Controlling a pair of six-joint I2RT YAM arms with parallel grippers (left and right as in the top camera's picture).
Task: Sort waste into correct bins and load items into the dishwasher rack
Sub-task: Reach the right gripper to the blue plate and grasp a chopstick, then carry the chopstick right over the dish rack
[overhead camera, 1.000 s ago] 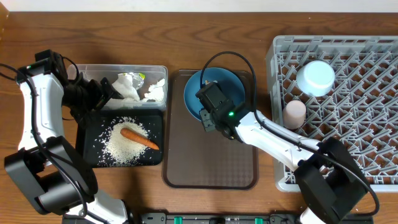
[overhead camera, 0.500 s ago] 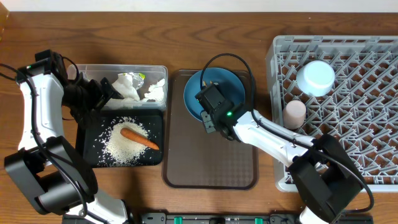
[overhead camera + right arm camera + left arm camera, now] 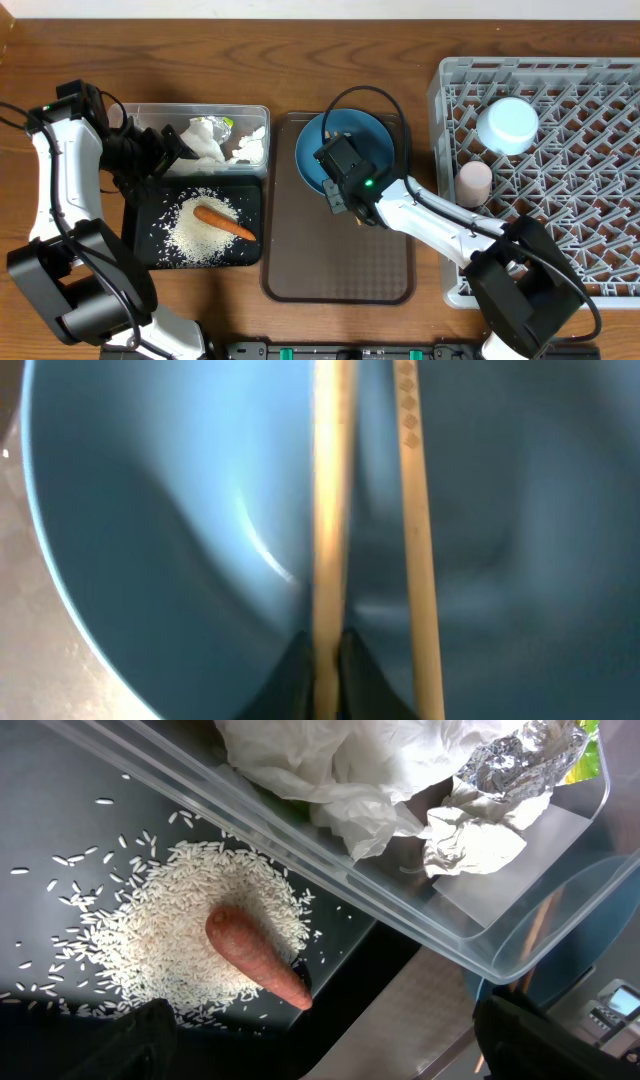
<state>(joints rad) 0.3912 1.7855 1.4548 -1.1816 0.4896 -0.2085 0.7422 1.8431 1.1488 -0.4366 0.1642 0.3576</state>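
Centred on the wooden table (image 3: 330, 60), the brown serving tray (image 3: 340, 250) bears a blue bowl (image 3: 150, 510) holding 2 wooden chopsticks (image 3: 418, 540). Clenched on 1 stick, the right gripper (image 3: 322, 660) has it running straight away from its fingertips; the other lies parallel, just beside. Both sticks are blurred, ends cut off. Over the clear bin's edge, the left gripper (image 3: 320, 1050) hangs released.

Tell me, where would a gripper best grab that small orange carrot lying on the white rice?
Probably across its thicker half, coming straight down from above. The small orange carrot lies flat on the loose white rice in the shallow black tray and tapers to a thin tip. Fingers set either side of the thick part would have more to pinch, and the top is unobstructed.
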